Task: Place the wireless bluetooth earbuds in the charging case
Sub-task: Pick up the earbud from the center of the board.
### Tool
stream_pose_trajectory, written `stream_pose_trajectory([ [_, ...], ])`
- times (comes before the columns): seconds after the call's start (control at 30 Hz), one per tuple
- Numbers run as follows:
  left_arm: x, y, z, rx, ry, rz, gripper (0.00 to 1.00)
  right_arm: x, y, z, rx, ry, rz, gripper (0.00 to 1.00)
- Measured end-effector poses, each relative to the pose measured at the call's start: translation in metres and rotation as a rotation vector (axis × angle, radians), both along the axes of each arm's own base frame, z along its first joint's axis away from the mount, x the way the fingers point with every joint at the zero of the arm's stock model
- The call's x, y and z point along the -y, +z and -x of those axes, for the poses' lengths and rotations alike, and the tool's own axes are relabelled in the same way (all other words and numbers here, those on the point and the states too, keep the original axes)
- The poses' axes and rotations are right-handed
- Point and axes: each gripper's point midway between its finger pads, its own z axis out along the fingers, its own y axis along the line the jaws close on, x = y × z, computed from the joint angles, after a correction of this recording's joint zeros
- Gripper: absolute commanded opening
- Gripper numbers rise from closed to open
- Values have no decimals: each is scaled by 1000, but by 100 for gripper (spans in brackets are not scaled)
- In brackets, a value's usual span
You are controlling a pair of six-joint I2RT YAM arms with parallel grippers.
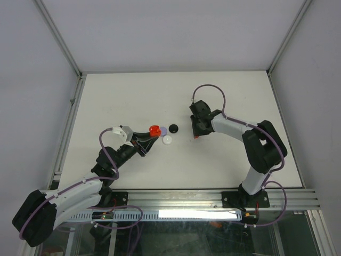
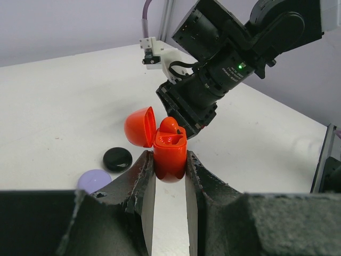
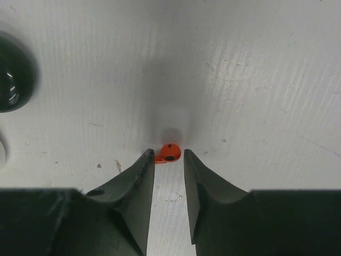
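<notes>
Top external view gives you the white table (image 1: 133, 96) first, with 2 arms on it. Your left arm (image 1: 74, 192) stretches up toward the middle. Your right arm (image 1: 261, 149) bends in from the right, and its wrist points down at the surface.

The left gripper (image 2: 169, 157) is clamped on the red charging case (image 2: 170, 154), 1 pad on each side of its lower body. The case stands upright between the pads with its lid (image 2: 139, 127) swung open to the left. A rounded red piece sits in the open top; you cannot tell from here if it is an earbud.

The right gripper (image 3: 168, 156) has its jaws set to a narrow gap, tips low over the table and well to the right of the case. The red earbud (image 3: 170, 153) sits right at those tips, filling the gap. You cannot tell whether it is pinched or only lying between them.

3 round discs lie near the case. The black disc (image 1: 173, 128) is just right of it, the white disc (image 1: 168, 140) is nearer the arm bases, and the lavender disc (image 2: 95, 180) is close beside the left finger.
</notes>
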Motion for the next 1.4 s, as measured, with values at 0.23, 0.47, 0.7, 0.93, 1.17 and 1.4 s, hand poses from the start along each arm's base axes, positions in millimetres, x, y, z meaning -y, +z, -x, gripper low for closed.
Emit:
stream_pose_trajectory([
  [0.23, 1, 0, 0, -2, -3, -3, 0, 2, -9, 2, -13, -7, 5, 26],
  [0.47, 2, -2, -1, -7, -4, -6, 0, 0, -11, -2, 1, -6, -3, 18],
  [0.7, 5, -8, 0, -23, -19, -19, 0, -2, -10, -3, 22, 20, 15, 14],
  [0.93, 6, -8, -2, -22, -20, -25, 0, -19, 27, 9, 130, 134, 57, 13],
  [1.17, 5, 1, -3, 15, -12, -31, 0, -47, 111, 13, 363, 261, 28, 12],
  [1.4, 6, 13, -5, 55, -10, -28, 0, -85, 193, 49, 635, 493, -21, 12],
])
